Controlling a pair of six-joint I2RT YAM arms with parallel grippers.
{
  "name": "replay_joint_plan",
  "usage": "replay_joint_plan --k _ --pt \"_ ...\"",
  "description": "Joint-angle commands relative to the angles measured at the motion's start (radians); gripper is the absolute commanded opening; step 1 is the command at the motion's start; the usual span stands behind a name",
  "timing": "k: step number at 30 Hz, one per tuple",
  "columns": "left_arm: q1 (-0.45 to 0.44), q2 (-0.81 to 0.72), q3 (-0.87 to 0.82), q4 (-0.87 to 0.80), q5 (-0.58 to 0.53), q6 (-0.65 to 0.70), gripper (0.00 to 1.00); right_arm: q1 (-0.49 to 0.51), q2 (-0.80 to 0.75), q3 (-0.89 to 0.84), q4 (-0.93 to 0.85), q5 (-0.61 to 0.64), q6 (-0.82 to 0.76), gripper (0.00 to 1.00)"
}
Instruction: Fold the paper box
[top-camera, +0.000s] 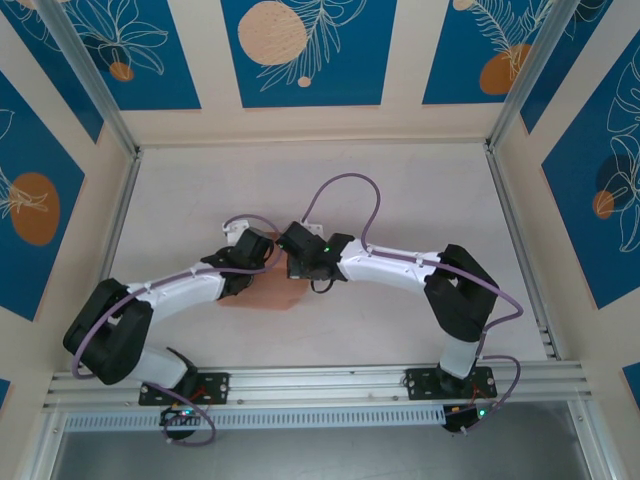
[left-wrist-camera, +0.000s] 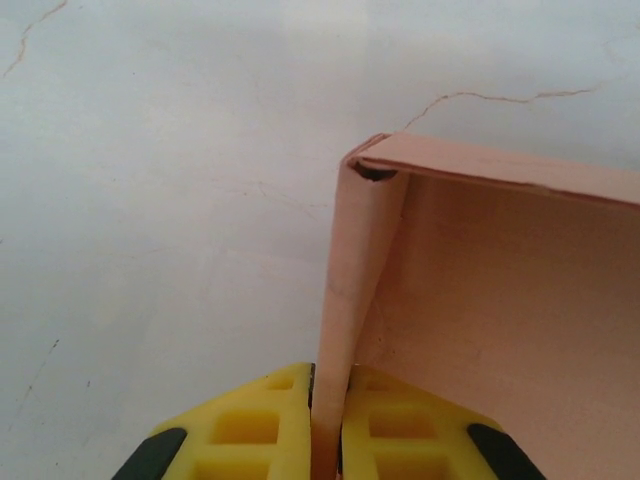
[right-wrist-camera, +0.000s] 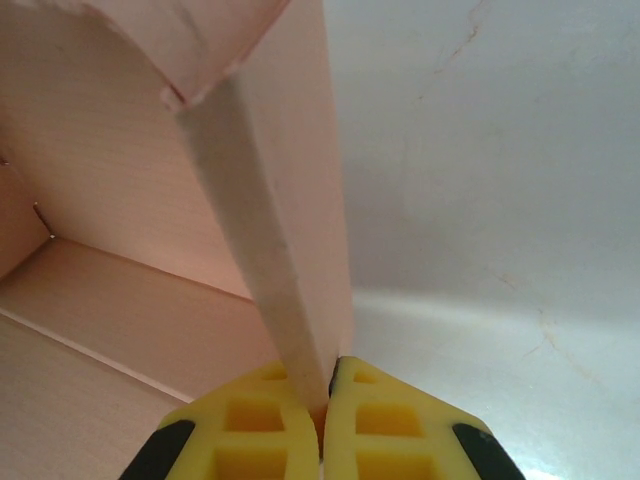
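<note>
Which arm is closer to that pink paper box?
Neither; both hold it. The left jaws pinch the left wall of the paper box, the right jaws its right wall.

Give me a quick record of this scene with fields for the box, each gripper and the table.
object: paper box, salmon pink, partly folded, walls raised
left gripper: shut on one upright wall of the box
right gripper: shut on another upright wall
surface: white table, box base lying on it
</note>
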Motion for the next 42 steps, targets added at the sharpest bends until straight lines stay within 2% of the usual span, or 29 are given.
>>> replay_joint_plan --k 1,5,9,13,16,19,23,34,42 --pt "0.021 -0.011 -0.018 0.028 -0.094 -0.059 0.11 0.016 0.014 0.023 -0.075 -0.032 0.027 0.00" --pt "0.023 -0.058 -0.042 0.090 0.011 -0.021 0.09 0.003 0.045 0.046 -0.099 -0.067 0.009 0.00" --pt "0.022 -0.080 -0.004 -0.023 0.101 0.002 0.09 -0.017 0.068 0.073 -0.170 -0.116 -0.012 0.00" --pt "0.016 -0.080 -0.016 -0.140 0.151 -0.071 0.09 -0.025 0.087 0.099 -0.276 -0.142 -0.030 0.00" --pt "0.002 -0.082 -0.039 -0.168 0.174 -0.117 0.09 -0.040 0.118 0.119 -0.344 -0.182 -0.043 0.00" --pt "-0.016 -0.069 -0.026 -0.195 0.178 -0.137 0.09 -0.047 0.178 0.172 -0.433 -0.182 -0.063 0.00" --pt "-0.025 -0.032 0.001 -0.220 0.161 -0.158 0.07 -0.047 0.280 0.277 -0.586 -0.105 -0.077 0.00" --pt "-0.023 0.067 0.020 -0.218 0.114 -0.218 0.04 -0.059 0.487 0.460 -0.825 0.017 -0.106 0.05" --pt "-0.004 0.127 0.023 -0.178 0.131 -0.242 0.04 -0.067 0.551 0.446 -0.854 0.012 -0.125 0.10"
